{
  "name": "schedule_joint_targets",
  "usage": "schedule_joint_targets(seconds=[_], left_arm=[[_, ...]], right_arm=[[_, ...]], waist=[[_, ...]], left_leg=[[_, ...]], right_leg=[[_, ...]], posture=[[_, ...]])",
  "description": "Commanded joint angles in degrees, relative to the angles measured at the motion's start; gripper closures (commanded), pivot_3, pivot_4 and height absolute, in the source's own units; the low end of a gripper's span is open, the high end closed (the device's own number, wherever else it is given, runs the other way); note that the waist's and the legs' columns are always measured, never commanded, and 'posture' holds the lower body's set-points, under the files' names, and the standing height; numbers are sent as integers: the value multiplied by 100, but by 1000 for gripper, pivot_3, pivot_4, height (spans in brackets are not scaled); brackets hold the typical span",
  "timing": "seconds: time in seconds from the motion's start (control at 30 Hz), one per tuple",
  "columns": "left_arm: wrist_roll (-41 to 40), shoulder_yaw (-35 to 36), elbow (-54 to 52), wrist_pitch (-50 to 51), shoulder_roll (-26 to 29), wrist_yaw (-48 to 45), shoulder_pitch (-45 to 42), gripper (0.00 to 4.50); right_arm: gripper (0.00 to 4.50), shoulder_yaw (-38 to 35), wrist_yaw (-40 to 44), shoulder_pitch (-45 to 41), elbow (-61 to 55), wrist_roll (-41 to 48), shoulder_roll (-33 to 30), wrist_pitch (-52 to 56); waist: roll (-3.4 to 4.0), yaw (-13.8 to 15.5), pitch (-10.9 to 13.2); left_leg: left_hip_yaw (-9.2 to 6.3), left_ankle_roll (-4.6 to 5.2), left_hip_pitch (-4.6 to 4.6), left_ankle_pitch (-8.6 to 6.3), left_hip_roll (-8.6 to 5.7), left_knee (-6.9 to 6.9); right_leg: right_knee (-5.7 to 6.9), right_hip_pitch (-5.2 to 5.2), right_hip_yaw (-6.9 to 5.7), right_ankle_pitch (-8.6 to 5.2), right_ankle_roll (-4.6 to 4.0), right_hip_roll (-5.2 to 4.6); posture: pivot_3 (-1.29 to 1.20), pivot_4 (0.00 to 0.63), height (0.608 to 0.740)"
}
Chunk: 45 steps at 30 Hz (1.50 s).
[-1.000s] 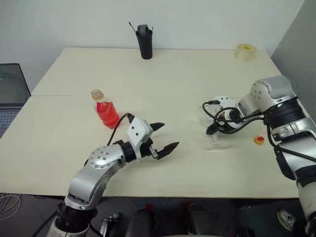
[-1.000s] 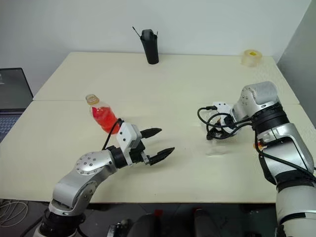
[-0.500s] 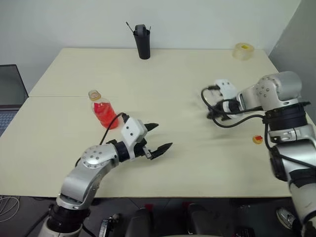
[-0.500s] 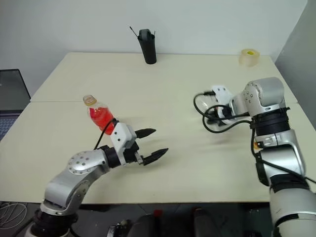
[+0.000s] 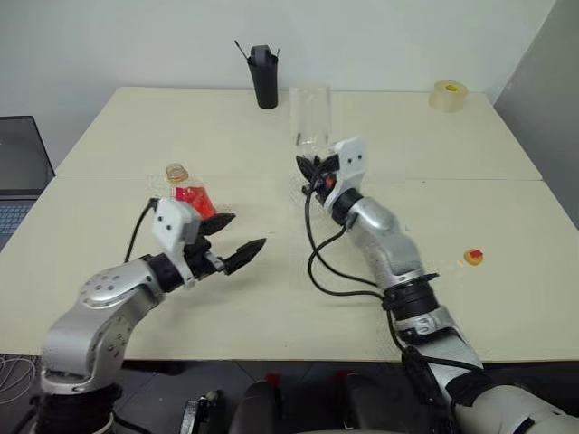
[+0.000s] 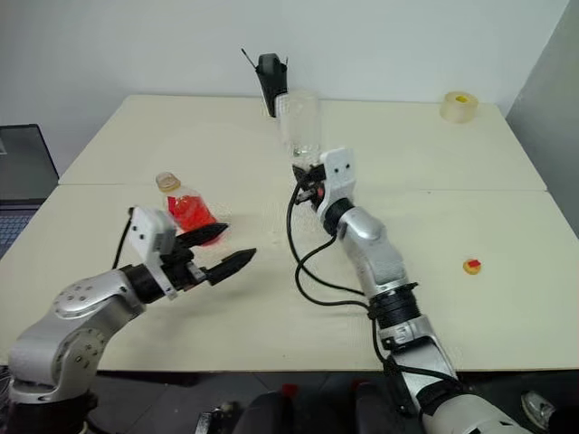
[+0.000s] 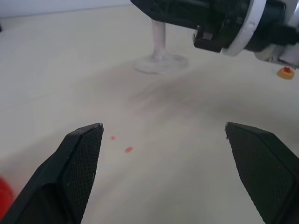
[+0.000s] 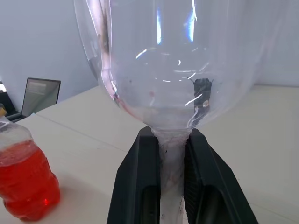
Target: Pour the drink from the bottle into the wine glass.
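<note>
Right wrist view: clear stemmed wine glass (image 8: pixel 182 60), rounded bowl empty and upright, its thin stem pinched between the two black fingers (image 8: pixel 140 182) of the right gripper (image 5: pixel 317 170).
Glass position: held up near the middle of the cream table (image 5: pixel 434 136), its round foot above the tabletop in the left wrist view.
Bottle: small squat clear plastic bottle (image 5: pixel 188 194), uncapped, yellow neck ring, upright at the table's left, beside the left gripper (image 5: pixel 237 237).
Bottle contents: bright red translucent drink (image 8: pixel 25 186), filling roughly the lower half.
Left gripper: jaws spread wide, holding nothing, above a few red drops (image 7: pixel 122 145).
Loose cap: small red-yellow cap (image 5: pixel 472 257), well apart at right.
Far edge: tall black cylindrical holder (image 5: pixel 264 77); roll of tape (image 5: pixel 450 94).
</note>
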Motion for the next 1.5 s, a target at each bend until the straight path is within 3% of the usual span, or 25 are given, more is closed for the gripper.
schedule_joint_targets(seconds=[0.03, 0.4, 0.63, 1.5], left_arm=[[-174, 374, -317, -51, 3, 179, 58, 0], [-177, 576, -796, -198, 33, 406, 577, 0], [-219, 527, -830, -156, 107, 494, 501, 0], [-75, 83, -277, -291, 335, 100, -7, 0]], right_arm=[[4196, 111, 155, -48, 393, -246, 233, -958], [4199, 307, 20, -41, 2114, -733, 861, -2157], [4204, 352, 46, -136, 2674, -806, 918, -2368], [4212, 534, 408, 784, 1907, -938, 570, -1687]], waist=[[0, -1, 0], [-2, -17, -1], [-4, -20, -4], [-15, -66, -20]], left_leg=[[0, 0, 0, 0, 0, 0], [0, -2, 5, 1, 0, -1], [0, 0, 16, -1, -1, -2], [1, 3, 35, -3, 1, -8]], right_leg=[[0, 0, 0, 0, 0, 0], [8, 0, 2, 0, -1, -14], [12, 9, 2, -1, -1, -14], [19, 18, 4, -2, -4, -12]], posture=[[0, 150, 740], [0, 150, 740], [0, 150, 740], [0, 150, 740]])
